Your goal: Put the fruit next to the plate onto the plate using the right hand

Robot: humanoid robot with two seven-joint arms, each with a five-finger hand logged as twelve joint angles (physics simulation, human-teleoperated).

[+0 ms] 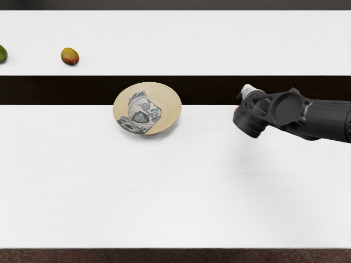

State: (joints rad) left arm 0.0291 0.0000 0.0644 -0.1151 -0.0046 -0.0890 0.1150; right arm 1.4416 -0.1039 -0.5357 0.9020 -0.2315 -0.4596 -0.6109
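Plate first: found it at the far edge of the near white table, with its back rim reaching over the dark gap that split this table from the far white surface. Noted a tan face, with a grey-and-white pattern across its lower left part.

Spotted the fruit as a bit of red at the right hand, and another on the far surface, up and to the left of the plate, across the gap and well apart from it. Took it for a small oval piece, reddish with a green tinge, lying on its side. Not on the plate. Caught a third fruit at the picture's left edge, on the same far surface, cut off by the frame and greener in tone.

Followed the right arm in from the right edge, dark and level above the near table's far edge. Placed the right hand at its end, to the right of the plate and clear of it, far from both fruits on the far surface. Made out a pale patch at the top of the hand but could not say what it was. Could not tell whether the hand was open, closed or clamped on something, seen end-on and mostly dark.
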